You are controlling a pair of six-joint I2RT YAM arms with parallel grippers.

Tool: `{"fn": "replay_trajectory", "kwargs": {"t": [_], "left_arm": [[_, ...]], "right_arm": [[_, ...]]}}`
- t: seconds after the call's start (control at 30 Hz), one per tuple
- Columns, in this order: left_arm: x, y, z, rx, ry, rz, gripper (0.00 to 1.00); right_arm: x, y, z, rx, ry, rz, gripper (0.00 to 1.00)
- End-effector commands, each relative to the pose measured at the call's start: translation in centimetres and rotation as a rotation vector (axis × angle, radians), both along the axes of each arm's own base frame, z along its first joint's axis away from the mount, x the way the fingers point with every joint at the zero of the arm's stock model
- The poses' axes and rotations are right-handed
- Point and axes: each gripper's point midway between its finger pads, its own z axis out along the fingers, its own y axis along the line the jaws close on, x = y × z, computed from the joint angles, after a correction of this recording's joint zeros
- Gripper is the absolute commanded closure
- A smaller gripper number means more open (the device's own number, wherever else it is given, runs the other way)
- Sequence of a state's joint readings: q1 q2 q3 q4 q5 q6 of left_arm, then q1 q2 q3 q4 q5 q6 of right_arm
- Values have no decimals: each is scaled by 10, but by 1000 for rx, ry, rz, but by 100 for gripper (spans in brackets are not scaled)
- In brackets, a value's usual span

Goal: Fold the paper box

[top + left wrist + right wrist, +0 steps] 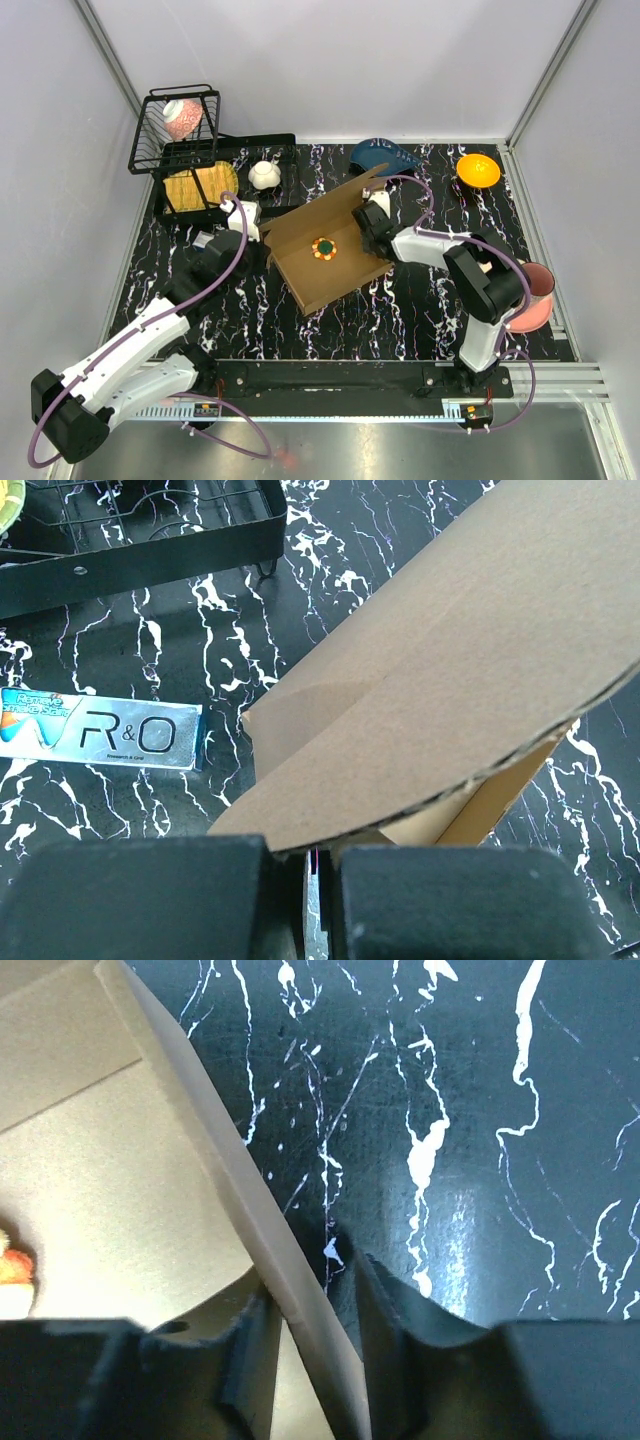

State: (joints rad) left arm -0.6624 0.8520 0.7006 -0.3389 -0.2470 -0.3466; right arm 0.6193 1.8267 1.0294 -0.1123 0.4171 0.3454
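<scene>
The paper box (318, 275) lies open in the middle of the table, plain brown cardboard with its walls partly raised and a tall flap at the back right. A small orange and green toy (323, 248) sits on its floor. My left gripper (243, 222) is at the box's left corner. In the left wrist view it (305, 852) is shut, with a curved flap (450, 660) lying over its fingertips. My right gripper (371, 222) is at the box's right side. It (310, 1285) stands open astride the right wall (200, 1140), whose inner face touches the left finger (255, 1330).
A black wire basket (175, 130) and a black tray (230, 150) holding a yellow item stand at the back left. A white pot (265, 175), a blue bowl (385, 157) and an orange bowl (478, 170) line the back. A pink cup (535, 295) is at the right. A toothpaste carton (100, 730) lies left of the box.
</scene>
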Motion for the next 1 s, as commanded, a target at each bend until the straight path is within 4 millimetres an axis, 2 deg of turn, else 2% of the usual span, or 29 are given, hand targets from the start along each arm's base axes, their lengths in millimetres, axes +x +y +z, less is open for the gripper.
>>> {"fn": "replay_trajectory", "kwargs": {"t": [0.0,0.03,0.07,0.17,0.3,0.47,0.5,0.63,0.67,0.7,0.73,0.83,0.97], "left_arm": [[-8,-8,-4,-16,26,-56,99],[-8,-8,-5,-14,29,-54,99],[-9,-9,-5,-14,29,-57,99],[-9,-8,-4,-14,27,-56,99],[-8,-6,-2,0,19,-53,99],[-6,-7,0,1,16,-57,99],[-6,-8,-1,2,19,-59,99],[-5,-8,-3,11,21,-58,99],[-4,-8,-4,13,20,-58,99],[-2,-8,-4,16,18,-49,99],[-1,-8,-5,18,19,-48,99],[1,-8,-9,24,26,-40,99],[4,-9,-12,37,34,-34,99]], "right_arm": [[19,15,8,37,-48,23,69],[19,15,7,35,-49,25,87],[18,15,6,30,-46,25,99],[16,12,7,19,-48,24,100],[1,7,8,-44,-52,2,100],[-34,12,-5,-26,8,-21,100],[-47,17,-10,-18,25,-19,100],[-71,21,-16,40,59,-27,100],[-72,23,-8,67,48,-29,99],[-77,22,-10,81,61,-29,93],[-78,23,-7,95,56,-30,81],[-77,24,15,142,11,-31,59],[-74,22,32,142,-23,-20,51]]}}
